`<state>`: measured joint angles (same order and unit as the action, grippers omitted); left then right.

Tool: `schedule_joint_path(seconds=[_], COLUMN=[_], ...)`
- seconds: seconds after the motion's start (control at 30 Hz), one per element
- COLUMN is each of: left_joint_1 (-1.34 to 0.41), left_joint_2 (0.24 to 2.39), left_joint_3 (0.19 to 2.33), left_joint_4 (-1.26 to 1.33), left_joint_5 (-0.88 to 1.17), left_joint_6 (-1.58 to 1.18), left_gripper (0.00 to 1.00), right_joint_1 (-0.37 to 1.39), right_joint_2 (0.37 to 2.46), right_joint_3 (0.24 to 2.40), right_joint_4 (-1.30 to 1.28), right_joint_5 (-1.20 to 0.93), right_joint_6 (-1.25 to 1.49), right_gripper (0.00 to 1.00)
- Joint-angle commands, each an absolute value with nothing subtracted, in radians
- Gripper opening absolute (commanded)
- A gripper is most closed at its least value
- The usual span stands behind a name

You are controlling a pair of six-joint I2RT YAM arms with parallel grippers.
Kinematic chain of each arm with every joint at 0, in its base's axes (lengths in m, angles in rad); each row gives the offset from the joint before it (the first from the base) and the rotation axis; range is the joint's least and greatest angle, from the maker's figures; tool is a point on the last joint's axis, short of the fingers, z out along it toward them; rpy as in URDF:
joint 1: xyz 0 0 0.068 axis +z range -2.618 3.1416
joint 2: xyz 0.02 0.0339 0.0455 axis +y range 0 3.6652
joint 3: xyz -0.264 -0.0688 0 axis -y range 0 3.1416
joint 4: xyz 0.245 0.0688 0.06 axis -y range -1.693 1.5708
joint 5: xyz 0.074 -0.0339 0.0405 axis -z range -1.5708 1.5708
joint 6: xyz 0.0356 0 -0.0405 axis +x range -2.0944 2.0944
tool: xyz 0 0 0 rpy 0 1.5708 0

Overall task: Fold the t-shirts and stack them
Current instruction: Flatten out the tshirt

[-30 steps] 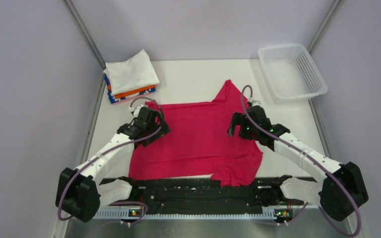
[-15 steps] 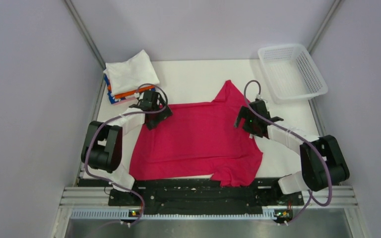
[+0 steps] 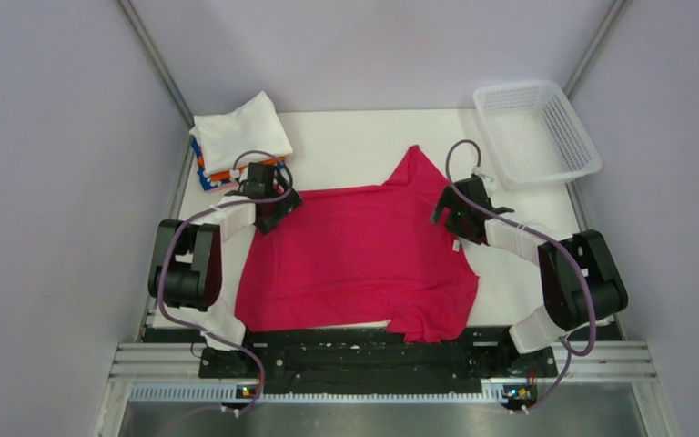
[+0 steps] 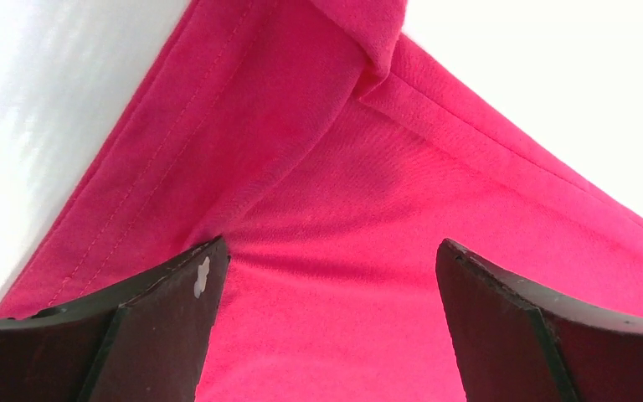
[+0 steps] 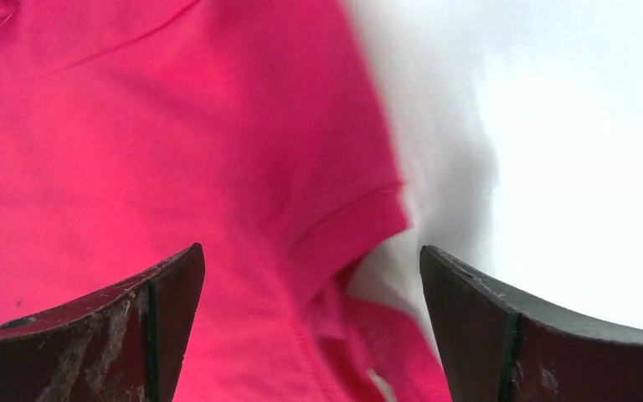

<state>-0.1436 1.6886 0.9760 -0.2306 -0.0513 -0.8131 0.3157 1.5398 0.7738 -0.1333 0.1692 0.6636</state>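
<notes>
The crimson-pink t-shirt [image 3: 364, 255] lies spread on the white table, one sleeve pointing to the back. My left gripper [image 3: 270, 202] is open, low over the shirt's far left corner; its wrist view shows hemmed cloth [image 4: 318, 201] between the spread fingers [image 4: 167, 327]. My right gripper [image 3: 450, 211] is open over the shirt's right edge; its wrist view shows a folded sleeve edge [image 5: 335, 234] between the fingers [image 5: 477, 327]. A stack of folded t-shirts [image 3: 239, 137], white on top with orange and blue-patterned below, sits at the back left.
A white plastic mesh basket [image 3: 535, 132] stands at the back right. Grey walls close in both sides. A black rail [image 3: 364, 350] runs along the near edge, just in front of the shirt's hem.
Both arms have reached forward and down. The left gripper moved to the shirt's far left corner, the right gripper to its right edge. The shirt's right edge shifted slightly.
</notes>
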Motion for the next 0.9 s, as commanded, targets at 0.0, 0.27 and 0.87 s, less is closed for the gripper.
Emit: schedule_joint_path(seconds=[0.0, 0.27, 0.87], left_joint_1=[-0.112, -0.098, -0.098], left_joint_2=[1.649, 1.625, 1.615], left_joint_3=[0.937, 0.941, 0.947], left_joint_4=[-0.290, -0.291, -0.253], left_joint_5=[-0.153, -0.106, -0.041], left_joint_6=[-0.793, -0.774, -0.772], left_gripper=[0.99, 0.99, 0.99], right_joint_1=[0.260, 0.221, 0.270], right_joint_2=[1.558, 1.501, 1.524], right_joint_3=[0.767, 0.765, 0.745], right_joint_4=[-0.240, -0.193, 0.129], right_joint_5=[0.270, 0.207, -0.144], right_joint_6=[0.707, 0.664, 0.666], right_gripper=[0.99, 0.99, 0.99])
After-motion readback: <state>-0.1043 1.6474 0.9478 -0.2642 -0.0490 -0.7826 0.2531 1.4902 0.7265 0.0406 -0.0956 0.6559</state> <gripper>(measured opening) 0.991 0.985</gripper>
